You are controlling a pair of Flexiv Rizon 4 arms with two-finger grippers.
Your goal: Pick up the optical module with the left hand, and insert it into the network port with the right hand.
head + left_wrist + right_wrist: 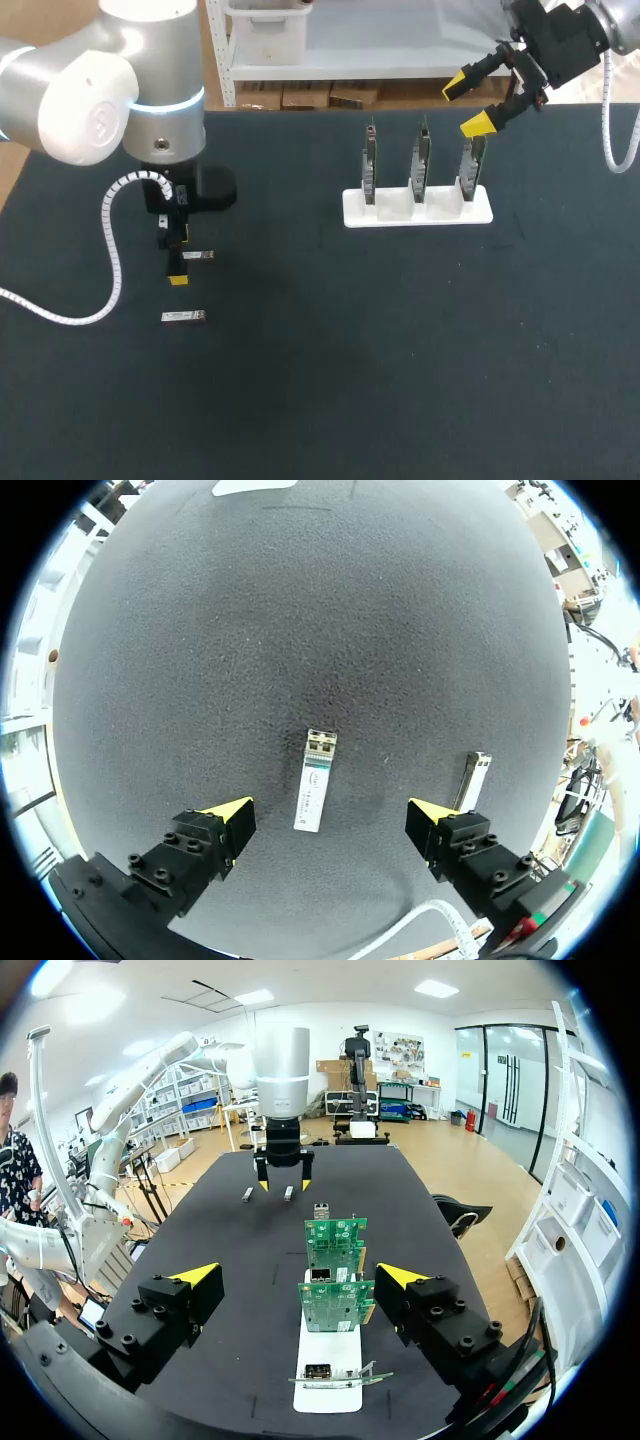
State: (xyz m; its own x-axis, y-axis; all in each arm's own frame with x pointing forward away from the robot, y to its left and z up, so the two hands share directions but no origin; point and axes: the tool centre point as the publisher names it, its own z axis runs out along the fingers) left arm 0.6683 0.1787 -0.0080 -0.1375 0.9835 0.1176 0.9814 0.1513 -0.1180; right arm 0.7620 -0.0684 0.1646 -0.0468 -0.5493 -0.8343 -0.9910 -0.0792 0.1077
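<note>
Our left gripper [330, 813] hovers over the table [300, 630], fingers wide, one optical module [314, 780] lying flat between them, touching neither; a second module [473, 780] lies just beside one finger. Farther off, our right gripper [467, 105] hangs wide open, seemingly above the rightmost circuit board [472, 165] in the white rack [400, 212].

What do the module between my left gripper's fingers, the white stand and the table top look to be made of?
Optical module: likely bare metal, going by the silvery-grey casing with a dull sheen and a pale label on top.
White stand: probably plastic, as it is smooth, uniform matte white.
Table top: seems to be a dark fabric or rubbery mat, with a fine speckled grain and no glare.
</note>
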